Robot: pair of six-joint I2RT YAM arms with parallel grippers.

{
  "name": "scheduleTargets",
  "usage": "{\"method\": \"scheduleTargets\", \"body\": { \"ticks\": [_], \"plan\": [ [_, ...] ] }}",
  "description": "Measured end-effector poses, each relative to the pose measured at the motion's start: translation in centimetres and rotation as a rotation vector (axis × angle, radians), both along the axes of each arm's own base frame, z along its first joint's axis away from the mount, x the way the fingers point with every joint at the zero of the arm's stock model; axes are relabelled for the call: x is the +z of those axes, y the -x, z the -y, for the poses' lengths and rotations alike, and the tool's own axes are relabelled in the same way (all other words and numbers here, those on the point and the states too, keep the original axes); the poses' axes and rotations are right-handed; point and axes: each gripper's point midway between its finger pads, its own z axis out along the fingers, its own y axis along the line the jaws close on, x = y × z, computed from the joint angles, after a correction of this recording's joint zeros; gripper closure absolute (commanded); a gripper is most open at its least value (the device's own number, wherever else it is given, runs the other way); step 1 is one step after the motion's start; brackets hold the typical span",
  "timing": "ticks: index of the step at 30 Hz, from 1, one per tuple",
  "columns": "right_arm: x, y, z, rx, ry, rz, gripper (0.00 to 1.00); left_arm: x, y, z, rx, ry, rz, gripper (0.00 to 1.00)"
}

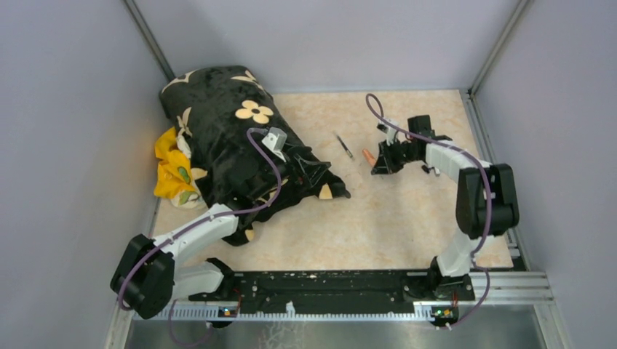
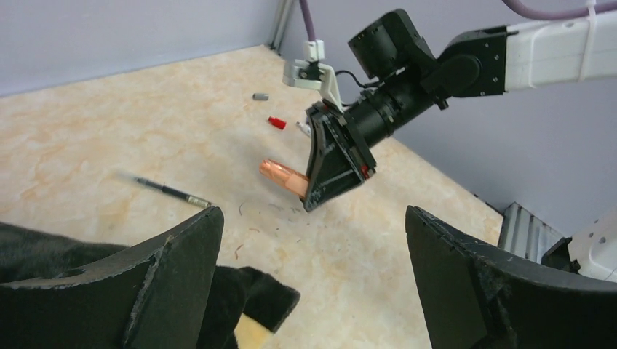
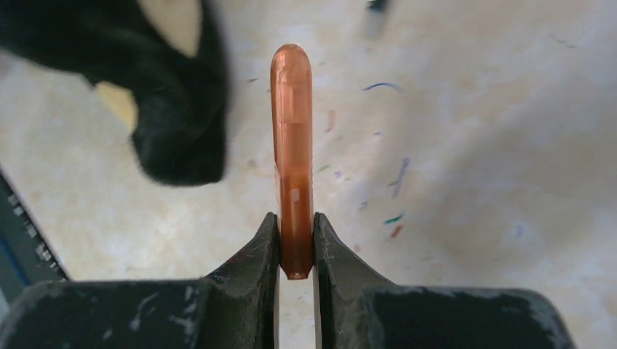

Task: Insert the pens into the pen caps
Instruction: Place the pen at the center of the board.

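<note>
Right wrist view, bottom centre: right gripper [image 3: 296,229] is clamped on the marker [image 3: 292,138] (orange, short, thick). Jaws are nearly closed and pinch only its near end. The rest sticks straight out along the finger axis, rounded end toward the top of the frame.

Left wrist view, bottom corners: left gripper [image 2: 313,214] is wide open with nothing in it. In the top view it sits over the black flowered cloth [image 1: 225,131], centre-left.

Caps: red cap [image 2: 276,123] and grey cap [image 2: 260,96] lie on the table [image 2: 109,138], upper centre of the left wrist view. They are just beyond the right gripper and apart from each other. Too small to pick out in the top view. The thin pen [image 2: 164,190] lies flat at mid-left, between the two grippers.

Key relation: in the left wrist view the marker's free end points left, while both caps lie up-frame behind the right jaws. So the marker's long axis aims away from the caps. Right arm is clearly the nearer one to them.

My read: marker is grasped, mating not started. Next move needs the free end swung round onto a cap's bore line, or the left arm bringing a cap to it. Can't tell which way the caps' open ends face. Can't tell if the free end is the writing tip.
</note>
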Motion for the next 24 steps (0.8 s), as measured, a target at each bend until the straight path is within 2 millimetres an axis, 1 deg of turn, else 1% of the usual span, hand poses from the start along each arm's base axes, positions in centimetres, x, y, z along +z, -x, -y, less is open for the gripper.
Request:
{"method": "scheduleTargets", "body": {
  "ticks": [1, 2, 4, 6, 10, 12, 15, 16, 20, 22, 24],
  "plan": [
    [-0.6, -0.8, 0.2, -0.021, 0.026, -0.008, 1.00, -0.5, 0.0, -0.2, 0.009, -0.014, -0.010, 0.01],
    [-1.2, -1.9, 0.4, -0.050, 0.060, -0.017, 1.00, -0.8, -0.1, -0.3, 0.017, -0.023, -0.016, 0.01],
    [-2.2, -3.3, 0.4, -0.082, 0.099, -0.029, 1.00, -1.2, -0.2, -0.7, 0.036, -0.037, -0.021, 0.01],
    [-3.1, -5.0, 0.1, -0.106, 0.128, -0.041, 1.00, -1.3, -0.4, -1.0, 0.052, -0.049, -0.021, 0.01],
    [-5.0, -7.7, -0.3, -0.139, 0.156, -0.072, 0.98, -1.3, -0.5, -1.5, 0.074, -0.059, -0.020, 0.01],
    [-5.8, -8.2, -0.3, -0.149, 0.163, -0.095, 0.96, -1.3, -0.4, -1.7, 0.079, -0.062, -0.023, 0.01],
    [-5.6, -9.2, -0.6, -0.159, 0.153, -0.102, 0.92, -1.3, -0.1, -1.9, 0.080, -0.054, -0.029, 0.01],
    [-5.6, -9.3, -0.7, -0.160, 0.153, -0.101, 0.88, -1.3, 0.0, -1.9, 0.079, -0.049, -0.034, 0.01],
    [-5.7, -9.3, -0.9, -0.157, 0.140, -0.119, 0.61, -1.6, 0.9, -2.1, 0.063, -0.012, -0.068, 0.01],
    [-5.5, -9.2, -1.2, -0.146, 0.123, -0.123, 0.53, -2.0, 1.5, -2.1, 0.048, 0.011, -0.098, 0.01],
    [-5.1, -9.1, -1.2, -0.141, 0.121, -0.110, 0.48, -2.3, 2.0, -2.1, 0.031, 0.035, -0.128, 0.01]
  ]
}}
